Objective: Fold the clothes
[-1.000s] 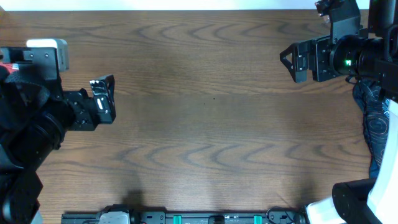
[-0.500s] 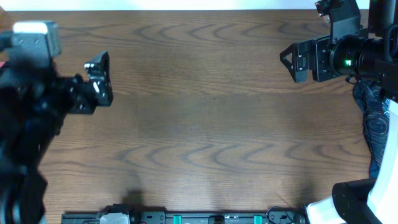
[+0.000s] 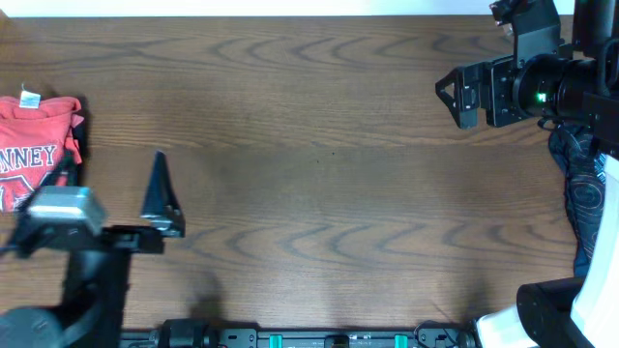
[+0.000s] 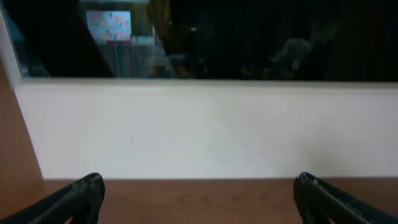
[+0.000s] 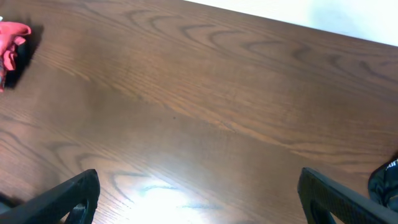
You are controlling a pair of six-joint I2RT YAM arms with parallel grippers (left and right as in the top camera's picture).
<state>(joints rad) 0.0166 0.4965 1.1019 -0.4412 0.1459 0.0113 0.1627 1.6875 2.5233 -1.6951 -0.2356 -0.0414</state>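
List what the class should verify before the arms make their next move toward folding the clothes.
1. Left gripper open, nothing between its fingers: ok.
2. Right gripper open, nothing between its fingers: ok.
3. Coral-red T-shirt in sight: ok, at the left edge of the table.
4. T-shirt spread flat: not ok, folded up.
5. Left gripper aimed at the T-shirt: not ok, it faces the wall.
6. Navy swirl-patterned garment wholly on the table: cannot tell, cut off at the picture's edge.

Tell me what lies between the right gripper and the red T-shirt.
Only bare table between right gripper and red T-shirt, clearest in the overhead view.
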